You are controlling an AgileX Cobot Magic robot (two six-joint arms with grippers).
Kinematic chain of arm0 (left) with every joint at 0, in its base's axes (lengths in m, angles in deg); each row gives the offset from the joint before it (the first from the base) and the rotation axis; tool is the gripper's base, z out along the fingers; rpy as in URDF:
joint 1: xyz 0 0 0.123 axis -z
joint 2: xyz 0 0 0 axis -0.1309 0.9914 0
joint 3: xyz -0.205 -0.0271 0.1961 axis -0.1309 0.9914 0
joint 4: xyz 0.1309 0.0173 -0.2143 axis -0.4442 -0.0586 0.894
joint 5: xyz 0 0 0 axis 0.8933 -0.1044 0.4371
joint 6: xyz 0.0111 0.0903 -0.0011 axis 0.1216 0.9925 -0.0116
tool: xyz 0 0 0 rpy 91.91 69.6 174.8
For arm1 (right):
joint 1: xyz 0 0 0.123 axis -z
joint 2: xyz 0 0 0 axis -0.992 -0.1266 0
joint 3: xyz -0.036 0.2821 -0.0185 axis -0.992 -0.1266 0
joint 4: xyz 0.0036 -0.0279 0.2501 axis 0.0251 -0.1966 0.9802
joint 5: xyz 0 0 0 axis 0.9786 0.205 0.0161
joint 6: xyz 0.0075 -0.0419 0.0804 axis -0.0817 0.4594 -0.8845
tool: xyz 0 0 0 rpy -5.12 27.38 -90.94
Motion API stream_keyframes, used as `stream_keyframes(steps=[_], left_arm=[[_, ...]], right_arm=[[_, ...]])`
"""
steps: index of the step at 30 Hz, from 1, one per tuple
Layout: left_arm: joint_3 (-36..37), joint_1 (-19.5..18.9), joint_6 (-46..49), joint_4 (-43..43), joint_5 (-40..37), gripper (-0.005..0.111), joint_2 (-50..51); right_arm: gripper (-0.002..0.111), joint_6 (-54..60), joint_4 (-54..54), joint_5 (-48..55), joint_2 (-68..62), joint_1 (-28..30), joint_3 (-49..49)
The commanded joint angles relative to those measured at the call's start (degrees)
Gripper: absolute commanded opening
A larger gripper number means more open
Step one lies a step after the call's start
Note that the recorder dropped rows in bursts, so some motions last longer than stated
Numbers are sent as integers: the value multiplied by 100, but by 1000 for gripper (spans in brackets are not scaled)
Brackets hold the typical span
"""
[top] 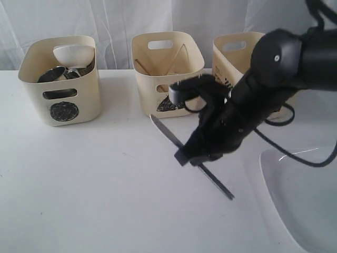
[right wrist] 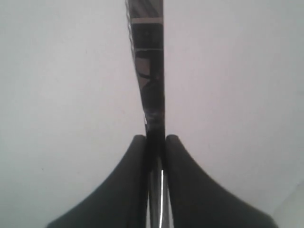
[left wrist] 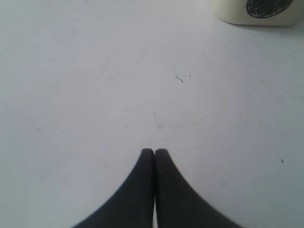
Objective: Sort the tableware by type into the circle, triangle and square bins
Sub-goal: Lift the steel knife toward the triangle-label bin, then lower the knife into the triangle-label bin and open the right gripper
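Note:
My right gripper (top: 188,155) is shut on a steel knife (top: 165,131), holding it slantwise above the table in front of the triangle bin (top: 158,79). In the right wrist view the knife (right wrist: 149,71) runs out from between the fingers of that gripper (right wrist: 155,137). The circle bin (top: 79,100) at the left holds a white bowl (top: 73,52) and steel vessels (top: 52,74). Thin wooden chopsticks (top: 178,57) lean inside the triangle bin. The square bin (top: 237,52) is partly hidden by my right arm. My left gripper (left wrist: 155,151) is shut and empty over bare table.
A large white plate (top: 300,200) lies at the table's right front corner, cut off by the frame. A black cable (top: 287,153) loops down from my right arm above it. A corner of the circle bin (left wrist: 259,12) shows in the left wrist view.

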Motion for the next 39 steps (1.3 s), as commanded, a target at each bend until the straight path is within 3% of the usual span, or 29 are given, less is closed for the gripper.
stream_keyframes(steps=[1,7,16,24,32,34,37,39], left_arm=[[20,-28,-15,27,-86,0,-31],[20,-28,-15,27,-86,0,-31],[20,-28,-15,27,-86,0,-31],[20,-28,-15,27,-86,0,-31],[20,-28,-15,27,-86,0,-31],[20,-28,-15,27,-86,0,-31],[20,-28,-15,27,-86,0,-31],[20,-28,-15,27,-86,0,-31]], right_arm=[[0,88,27,-486,199,111,686],[0,-21,61,-1653,-38,364,1436],[0,-116,592,-2410,-1413,976,2988],[0,-106,981,-2843,-2915,1031,4666],[0,-106,1098,-3137,-3665,1031,5121],[5,-106,1098,-3125,-3694,1031,5121],[23,-106,1098,-3065,-3688,1031,5121],[27,-106,1098,-3015,-3653,1031,5121]])
